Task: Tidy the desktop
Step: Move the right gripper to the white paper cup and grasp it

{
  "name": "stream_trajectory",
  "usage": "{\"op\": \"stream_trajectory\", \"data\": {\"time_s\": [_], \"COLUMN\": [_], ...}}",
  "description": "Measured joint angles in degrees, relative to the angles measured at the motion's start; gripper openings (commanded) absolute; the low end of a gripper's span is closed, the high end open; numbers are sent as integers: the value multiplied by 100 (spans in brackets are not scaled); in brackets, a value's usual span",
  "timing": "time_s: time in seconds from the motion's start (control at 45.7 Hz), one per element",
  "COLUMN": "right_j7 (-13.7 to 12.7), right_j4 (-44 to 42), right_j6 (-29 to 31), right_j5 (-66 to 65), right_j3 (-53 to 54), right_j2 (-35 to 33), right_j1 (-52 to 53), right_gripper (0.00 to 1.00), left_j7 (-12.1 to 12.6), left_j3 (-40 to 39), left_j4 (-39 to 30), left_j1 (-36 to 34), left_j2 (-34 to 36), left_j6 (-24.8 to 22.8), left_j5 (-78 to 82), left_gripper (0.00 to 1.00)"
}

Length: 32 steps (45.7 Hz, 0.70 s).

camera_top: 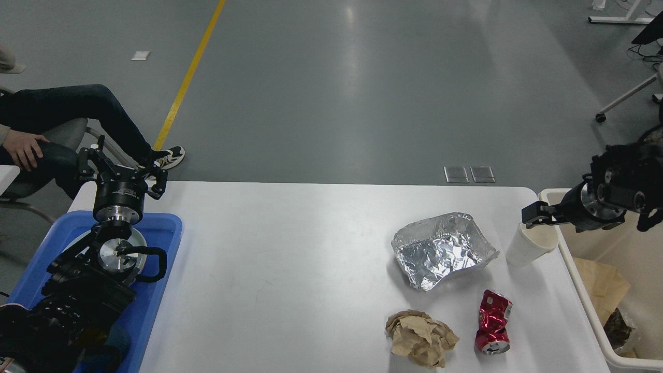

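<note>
The white desktop [290, 269] holds a crumpled foil tray [443, 248], a white paper cup [531, 243] standing upright, a crushed red can [494, 322] and a ball of crumpled brown paper [420, 338], all at the right. My right gripper [536, 214] hovers just over the cup's upper rim, beside the beige bin [637, 254]. It is seen side-on, so its fingers cannot be told apart. My left gripper [121, 168] is open and empty, held above the far end of the blue tray [160, 228] at the left.
The beige bin stands off the table's right edge with brown paper and dark scraps in it. A round silver plate [137, 238] lies in the blue tray under my left arm. A seated person's legs [77, 111] are beyond the far left corner.
</note>
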Motion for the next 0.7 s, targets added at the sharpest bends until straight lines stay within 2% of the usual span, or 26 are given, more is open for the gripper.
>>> {"op": "stream_trajectory", "data": {"time_s": [0.175,0.503,0.613,0.7], "right_j7": [-6,-8,-8,-8], "right_j4": [-209,-541,-573,-574], "right_j6": [-664,-973,-1324,-1620], "right_j5": [0,3,17,92], "right_j3": [0,-7,15,61], "right_j2": [-8,-12,-13,-13], "right_j1": [-483,-988,-1106,-1228], "right_gripper": [100,99,99,91], "left_j7": [0,0,0,0], "left_j3": [0,0,0,0], "left_j4": [0,0,0,0], "left_j1": [0,0,0,0], "left_j2": [0,0,0,0], "left_j6": [0,0,0,0], "left_j5": [0,-1,-1,-1], "left_gripper": [96,96,96,96]}}
